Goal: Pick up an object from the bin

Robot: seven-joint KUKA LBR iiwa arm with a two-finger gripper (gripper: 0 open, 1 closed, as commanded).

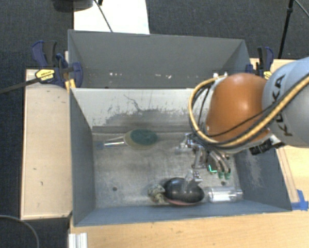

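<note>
My gripper (197,165) hangs low in the right half of the bin, under the arm's orange cover. Just below it, against the front wall, lies a dark, glossy rounded object (182,190) with a reddish lower edge. A small grey-beige lump (157,193) touches that object's left end. To its right a clear plastic piece (225,194) lies along the front wall. A small green item (224,175) sits just right of the gripper.
A round scrubber with a teal pad and a clear handle (137,138) lies near the back wall, left of the gripper. The arm and its cables cover the bin's right rear part.
</note>
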